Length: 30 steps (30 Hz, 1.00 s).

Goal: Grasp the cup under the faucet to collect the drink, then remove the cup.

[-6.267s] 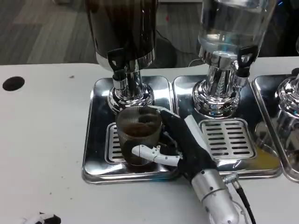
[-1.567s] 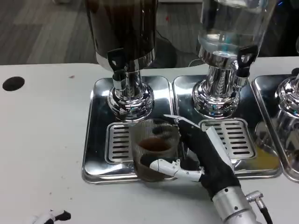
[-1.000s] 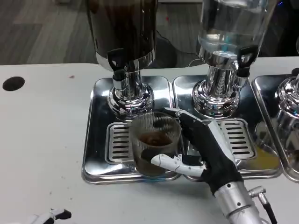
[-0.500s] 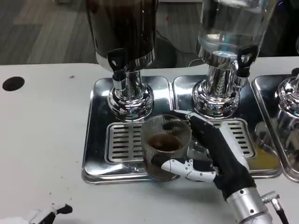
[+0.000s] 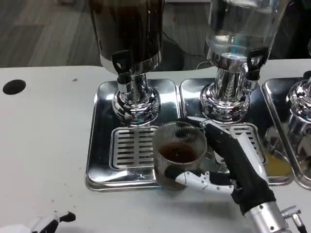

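A ribbed clear cup (image 5: 179, 153) with dark drink in its bottom is held by my right hand (image 5: 228, 162), thumb across its front and fingers behind. The cup is at the right front corner of the left steel drip tray (image 5: 102, 145), to the right of and in front of the dark dispenser's faucet (image 5: 122, 68). Whether it is lifted or resting on the tray I cannot tell. My left hand (image 5: 41, 224) shows only as white and black fingertips at the bottom left edge, holding nothing.
A clear dispenser (image 5: 233, 58) stands on a second steel tray (image 5: 272, 121) to the right, and a third dispenser (image 5: 301, 111) is at the right edge. The slotted grate (image 5: 131, 148) under the dark faucet is bare. A black hole (image 5: 13, 87) is in the table at left.
My right hand has carried the cup to the right and toward the front, away from under the dark faucet, to the tray's right front corner. The left fingertips have barely moved.
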{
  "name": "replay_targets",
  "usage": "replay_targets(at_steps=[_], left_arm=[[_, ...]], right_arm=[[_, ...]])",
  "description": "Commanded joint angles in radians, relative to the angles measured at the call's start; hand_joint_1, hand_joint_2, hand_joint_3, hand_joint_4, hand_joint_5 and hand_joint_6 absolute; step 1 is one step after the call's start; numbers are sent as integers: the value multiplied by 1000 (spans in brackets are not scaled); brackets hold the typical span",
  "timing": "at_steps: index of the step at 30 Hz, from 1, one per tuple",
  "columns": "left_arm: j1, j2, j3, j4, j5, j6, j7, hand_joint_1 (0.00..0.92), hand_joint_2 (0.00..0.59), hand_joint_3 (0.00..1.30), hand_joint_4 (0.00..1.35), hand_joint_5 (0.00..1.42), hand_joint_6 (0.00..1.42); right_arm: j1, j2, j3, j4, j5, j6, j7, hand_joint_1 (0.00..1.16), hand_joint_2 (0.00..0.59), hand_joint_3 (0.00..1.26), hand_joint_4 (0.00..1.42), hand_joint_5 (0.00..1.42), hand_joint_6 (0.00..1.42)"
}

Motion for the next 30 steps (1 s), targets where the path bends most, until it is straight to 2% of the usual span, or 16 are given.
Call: replay_targets(at_steps=[1, 15, 30], left_arm=[[-5, 12, -7, 6, 11, 16, -17, 0, 159, 319, 236, 325, 529], [-6, 14, -5, 2, 6, 43, -17, 0, 160, 314, 236, 325, 531], [1, 9, -8, -21, 3, 78, -27, 0, 156, 314, 236, 325, 533]], right_arm=[[16, -8, -15, -41, 32, -78, 0, 724, 99, 386, 441, 475, 314], [57, -34, -36, -25, 54, -148, 19, 738, 94, 386, 441, 489, 319], [86, -64, -69, 58, 86, -274, 34, 727, 99, 395, 457, 491, 319]])
